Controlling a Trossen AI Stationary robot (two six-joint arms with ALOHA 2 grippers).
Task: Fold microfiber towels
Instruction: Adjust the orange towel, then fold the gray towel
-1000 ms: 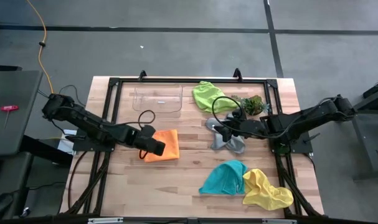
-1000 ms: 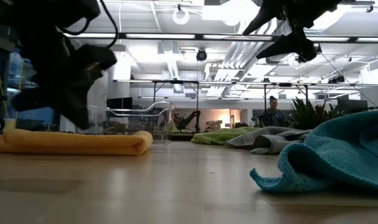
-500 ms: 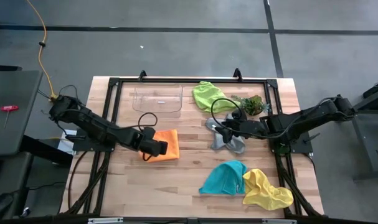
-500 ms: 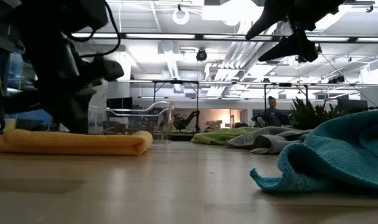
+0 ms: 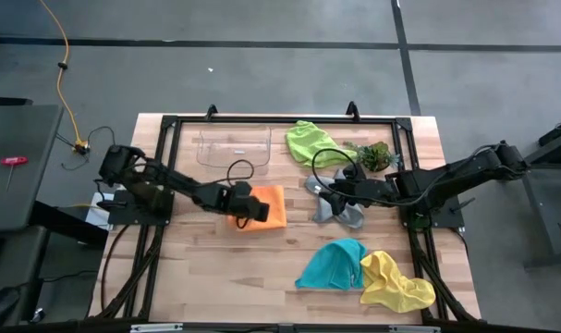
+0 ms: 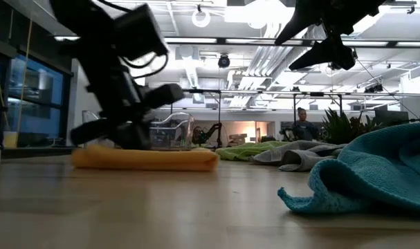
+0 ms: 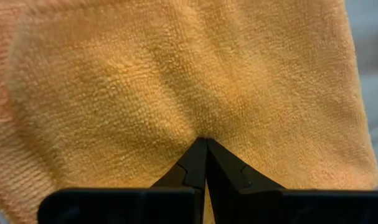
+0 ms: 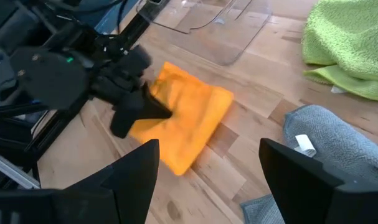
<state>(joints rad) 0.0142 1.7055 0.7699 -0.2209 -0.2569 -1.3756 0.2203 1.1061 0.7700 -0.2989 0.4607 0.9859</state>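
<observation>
The folded orange towel (image 5: 269, 209) lies flat left of the table's middle; it also shows in the low view (image 6: 147, 159) and the right wrist view (image 8: 192, 118). My left gripper (image 5: 252, 207) is shut, with its tips on the towel's top. My right gripper (image 5: 328, 192) is open and hangs empty above the crumpled grey towel (image 5: 347, 215). The lime green towel (image 5: 310, 143) lies at the far side. The teal towel (image 5: 334, 265) and the yellow towel (image 5: 396, 282) lie near the front right. My left gripper presses its shut fingertips (image 7: 205, 149) down on the orange towel's top face (image 7: 195, 118), slanting in from the table's left. The cloth dents and creases around the tips. The towel lies flat on the table.
A clear plastic tray (image 5: 234, 148) stands at the far side, just beyond the orange towel. A green plant sprig (image 5: 377, 154) lies beside the lime green towel. A black frame (image 5: 169, 125) runs around the table. Bare wood shows at the near left.
My left gripper has come down on the orange towel and gone toward the table's right edge and slightly farther back. The towel has slid along the table with it, still folded flat, and now lies nearer the grey towel.
</observation>
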